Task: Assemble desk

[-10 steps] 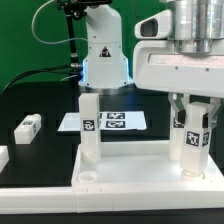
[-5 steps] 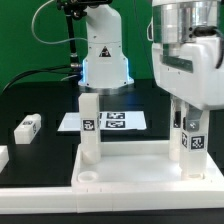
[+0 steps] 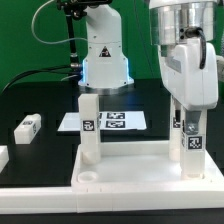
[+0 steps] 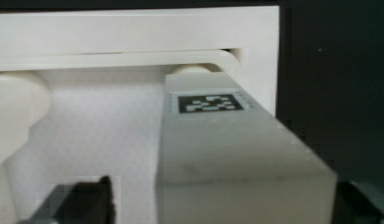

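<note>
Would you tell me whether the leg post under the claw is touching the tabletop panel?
Touching: the wrist view shows the leg post with its end sunk into the tabletop panel.

Robotics lab bench, black table (image 3: 45,100), tagged marker board (image 3: 125,121) (lying flat), white robot arm base (image 3: 105,60), green backdrop (image 3: 12,50) behind

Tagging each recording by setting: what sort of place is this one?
Most likely a robotics lab bench: a black table, a marker board of printed tags lying on it, and a robot arm's base mounted behind.
</note>
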Controlling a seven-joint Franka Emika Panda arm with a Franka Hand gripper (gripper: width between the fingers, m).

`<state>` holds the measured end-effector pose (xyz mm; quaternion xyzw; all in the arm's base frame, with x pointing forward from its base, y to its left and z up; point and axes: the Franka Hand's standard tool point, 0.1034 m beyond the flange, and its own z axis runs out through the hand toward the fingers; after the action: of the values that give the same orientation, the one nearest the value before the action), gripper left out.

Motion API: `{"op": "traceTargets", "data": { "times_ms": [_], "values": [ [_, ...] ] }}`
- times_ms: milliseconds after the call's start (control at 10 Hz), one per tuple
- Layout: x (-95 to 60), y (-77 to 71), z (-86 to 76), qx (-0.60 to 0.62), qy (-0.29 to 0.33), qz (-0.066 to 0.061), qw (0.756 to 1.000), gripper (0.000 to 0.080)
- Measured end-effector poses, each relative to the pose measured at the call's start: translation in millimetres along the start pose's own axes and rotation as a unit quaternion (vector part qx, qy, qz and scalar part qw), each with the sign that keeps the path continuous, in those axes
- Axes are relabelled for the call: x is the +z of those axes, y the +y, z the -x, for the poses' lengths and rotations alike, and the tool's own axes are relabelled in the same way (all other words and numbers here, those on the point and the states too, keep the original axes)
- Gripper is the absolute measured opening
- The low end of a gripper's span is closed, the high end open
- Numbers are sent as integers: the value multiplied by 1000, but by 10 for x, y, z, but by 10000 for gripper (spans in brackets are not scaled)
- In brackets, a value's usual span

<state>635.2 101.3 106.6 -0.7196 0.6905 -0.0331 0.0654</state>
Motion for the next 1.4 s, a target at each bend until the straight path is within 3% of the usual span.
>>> {"op": "traceTargets", "data": {
  "times_ms": [100, 200, 400, 700, 800, 900, 1000, 1200, 1400],
  "values": [
    [3, 1, 70, -89, -2, 0, 996, 628],
    [5, 7, 175, -177, -10, 8, 984, 645],
    [14, -9, 192, -300, -4, -14, 954, 649],
    [23, -6, 177, -372, -3, -12, 928, 649],
    [18, -6, 165, -432, -2, -9, 902, 649],
    [-19, -34, 141, -534, -7, 6, 845, 649],
    [-25, -90, 102, -602, -15, 6, 798, 649],
    [-15, -89, 104, -585, -13, 4, 811, 649],
    [-14, -90, 98, -580, -13, 4, 815, 404]
  ]
}}
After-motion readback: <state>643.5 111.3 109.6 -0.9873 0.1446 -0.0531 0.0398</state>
